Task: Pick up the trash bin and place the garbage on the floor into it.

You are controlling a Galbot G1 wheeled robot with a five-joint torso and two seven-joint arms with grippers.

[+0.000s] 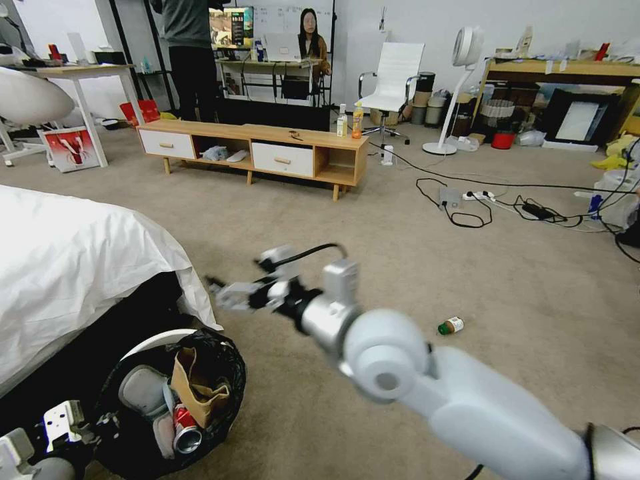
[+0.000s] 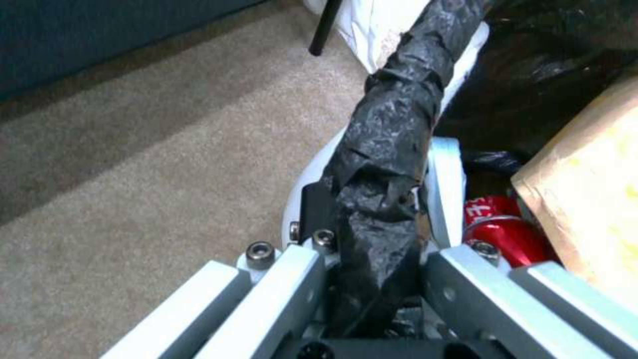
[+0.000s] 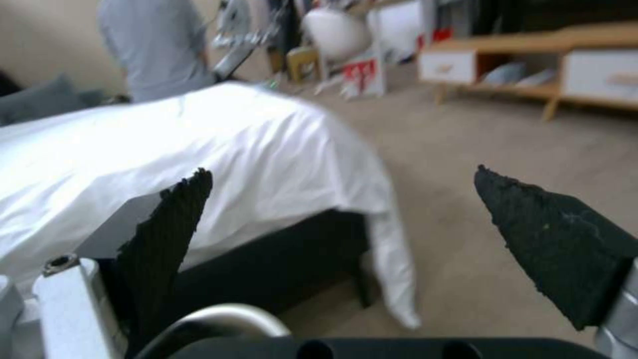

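Observation:
The trash bin [image 1: 223,363], white with a crinkly black bag, is at the lower left beside the bed. My left gripper [image 1: 77,427] is shut on its bag-covered rim [image 2: 392,129], one finger outside and one inside. Inside lie a red soda can [image 1: 185,430] [image 2: 505,229], torn brown cardboard [image 1: 197,387] [image 2: 591,189] and a grey rounded container. A small green-capped bottle [image 1: 451,326] lies on the beige floor [image 1: 400,227] to the right. My right gripper [image 1: 223,293] [image 3: 340,173] hovers open and empty above the carpet near the bed's corner, just beyond the bin.
A bed with a white sheet [image 1: 73,267] fills the left. A low wooden cabinet [image 1: 260,150] stands ahead. Cables and a power strip [image 1: 480,197] trail across the right floor, with a standing fan [image 1: 460,87] and a white chair [image 1: 393,80] behind.

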